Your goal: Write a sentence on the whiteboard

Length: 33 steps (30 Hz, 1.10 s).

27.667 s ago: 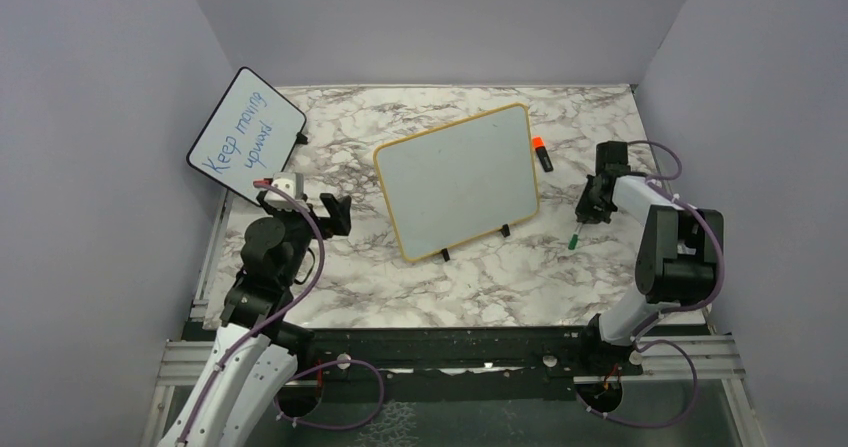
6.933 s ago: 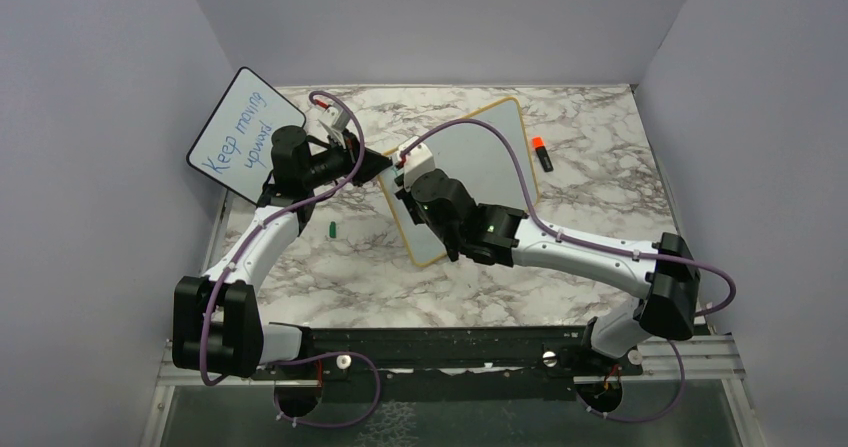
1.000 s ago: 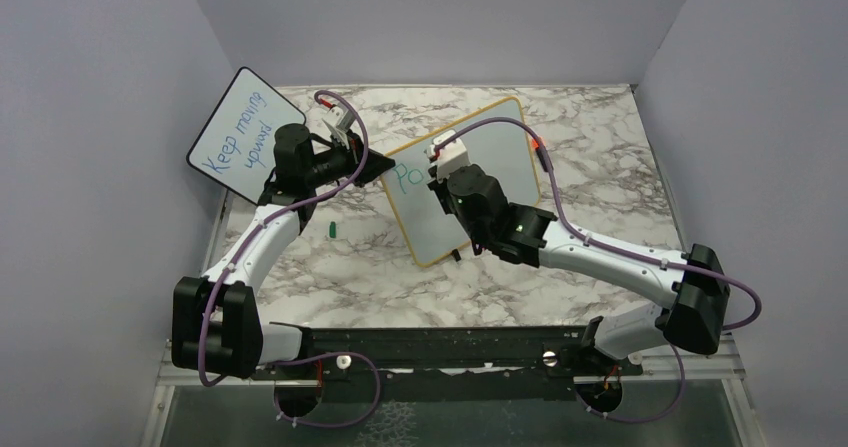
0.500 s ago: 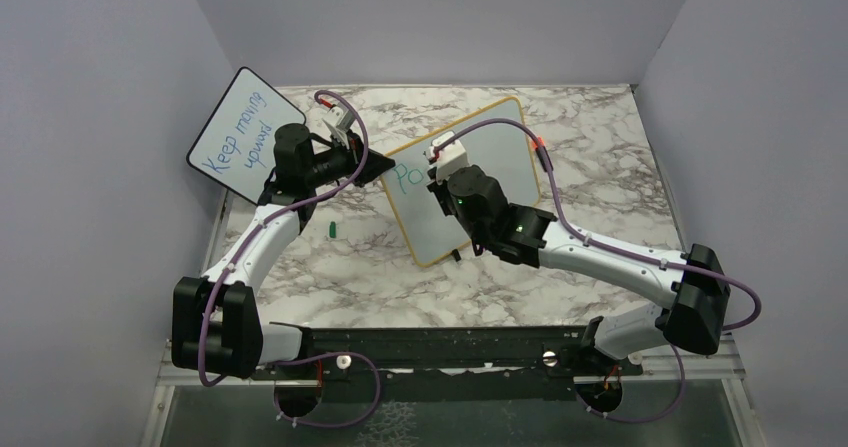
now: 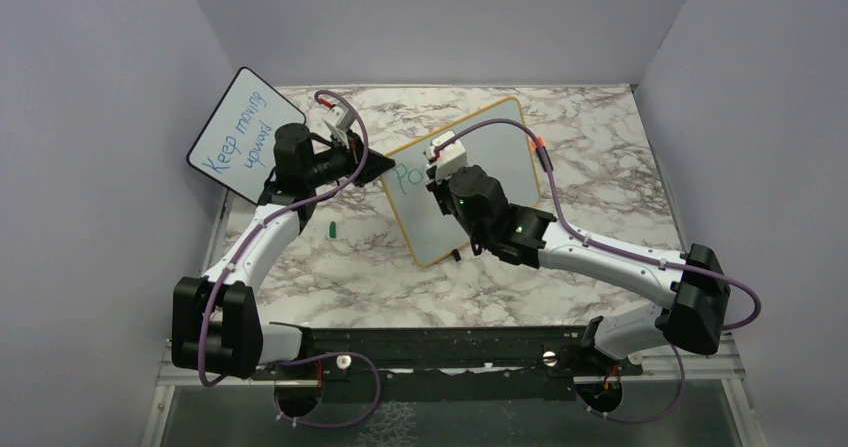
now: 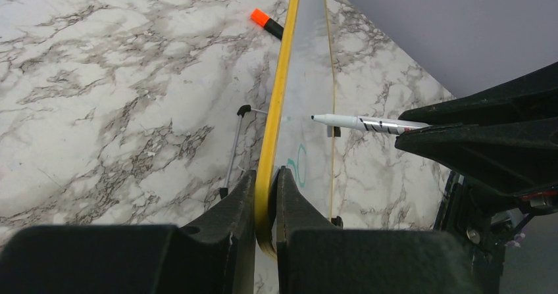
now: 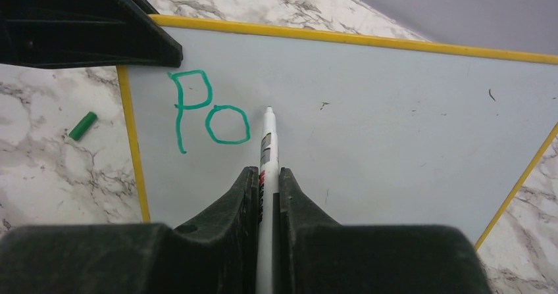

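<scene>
Only "Po" of the sentence (image 7: pixel 210 116) on the whiteboard (image 5: pixel 500 157)

On the marble table (image 5: pixel 600 147) the yellow-framed whiteboard stands tilted back near the middle. The left gripper (image 6: pixel 266 175) is pinched shut on its left frame edge. The right gripper (image 7: pixel 266 175) is clamped narrowly around a white marker (image 7: pixel 266 143), whose tip sits just right of the green "o". A green cap (image 7: pixel 83 125) lies on the table beside the board's left edge.
</scene>
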Each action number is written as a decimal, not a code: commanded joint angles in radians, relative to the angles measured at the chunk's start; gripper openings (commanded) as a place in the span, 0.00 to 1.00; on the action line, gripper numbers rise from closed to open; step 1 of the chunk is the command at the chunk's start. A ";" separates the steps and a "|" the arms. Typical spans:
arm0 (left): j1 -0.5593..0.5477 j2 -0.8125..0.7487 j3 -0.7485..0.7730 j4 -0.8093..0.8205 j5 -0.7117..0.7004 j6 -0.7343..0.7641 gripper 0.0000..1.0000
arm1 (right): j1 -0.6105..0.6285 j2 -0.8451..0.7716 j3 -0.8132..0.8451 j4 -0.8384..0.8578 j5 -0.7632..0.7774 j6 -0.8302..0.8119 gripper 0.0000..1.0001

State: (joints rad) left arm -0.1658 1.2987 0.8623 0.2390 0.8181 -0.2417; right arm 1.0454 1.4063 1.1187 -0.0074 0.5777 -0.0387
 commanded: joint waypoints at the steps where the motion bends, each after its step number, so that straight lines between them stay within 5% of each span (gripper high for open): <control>1: -0.020 0.028 -0.010 -0.113 -0.041 0.073 0.00 | -0.004 -0.013 -0.005 0.045 -0.008 -0.009 0.00; 33: -0.021 0.026 -0.011 -0.107 -0.028 0.071 0.00 | -0.033 0.032 -0.001 0.071 -0.005 -0.003 0.00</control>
State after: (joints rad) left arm -0.1661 1.2987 0.8635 0.2371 0.8181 -0.2417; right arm 1.0164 1.4181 1.1107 0.0257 0.5785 -0.0425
